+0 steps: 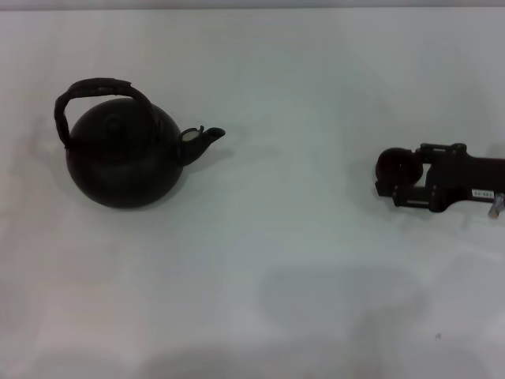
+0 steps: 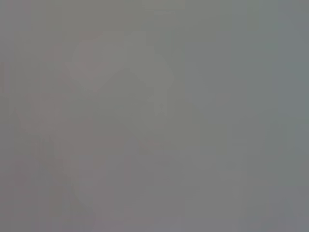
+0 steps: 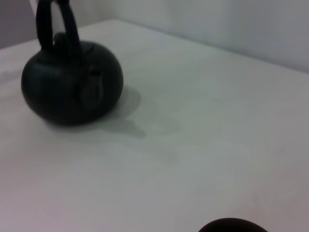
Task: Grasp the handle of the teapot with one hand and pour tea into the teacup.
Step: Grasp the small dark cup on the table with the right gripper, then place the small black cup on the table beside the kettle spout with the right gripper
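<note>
Head view: the teapot (image 1: 124, 154) stands upright on the white table (image 1: 300, 260), its spout (image 1: 203, 138) turned toward the right gripper (image 1: 388, 172), with open table between them. The handle (image 1: 95, 93) arches over the lid, free of any grip. A small dark round teacup (image 1: 392, 167) sits at the tips of the right gripper; whether the fingers are clamped on it or merely around it cannot be told. Right wrist view: the teapot (image 3: 72, 82) lies well ahead of the fingers, the teacup rim (image 3: 231, 225) just beside them. The left gripper appears in no view.
</note>
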Robot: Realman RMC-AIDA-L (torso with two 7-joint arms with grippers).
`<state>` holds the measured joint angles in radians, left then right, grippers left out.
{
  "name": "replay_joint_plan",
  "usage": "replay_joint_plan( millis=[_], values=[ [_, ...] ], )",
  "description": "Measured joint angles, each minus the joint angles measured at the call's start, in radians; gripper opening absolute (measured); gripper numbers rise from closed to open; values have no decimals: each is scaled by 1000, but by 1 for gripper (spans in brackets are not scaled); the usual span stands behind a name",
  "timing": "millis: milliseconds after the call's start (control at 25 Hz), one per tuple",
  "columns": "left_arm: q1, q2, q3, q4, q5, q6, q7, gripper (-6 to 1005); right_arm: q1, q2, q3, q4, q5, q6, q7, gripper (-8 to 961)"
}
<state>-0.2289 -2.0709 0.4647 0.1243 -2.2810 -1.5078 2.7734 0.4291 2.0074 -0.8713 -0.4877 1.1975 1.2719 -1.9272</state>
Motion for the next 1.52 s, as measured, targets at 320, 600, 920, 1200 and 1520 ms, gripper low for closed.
replay_joint_plan(
  millis=[320, 600, 920, 1200, 1520],
  values=[
    [-5, -3, 0, -2, 0, 0, 0, 877, 70, 10, -8, -26, 11, 3, 83, 716],
    [-4, -5, 0, -9, 0, -5, -2, 877, 139, 21, -41, 4, 58, -24, 125, 719],
    [4, -7, 0, -11, 12, -9, -6, 878, 149, 20, -271, 12, 206, -107, 136, 723],
    [6, -6, 0, -11, 29, -9, -7, 878, 148, 21, -381, 9, 245, -154, 135, 726],
    [8, -6, 0, -11, 32, -9, -8, 878, 143, 20, -551, -37, 311, -221, 132, 730]
  ],
)
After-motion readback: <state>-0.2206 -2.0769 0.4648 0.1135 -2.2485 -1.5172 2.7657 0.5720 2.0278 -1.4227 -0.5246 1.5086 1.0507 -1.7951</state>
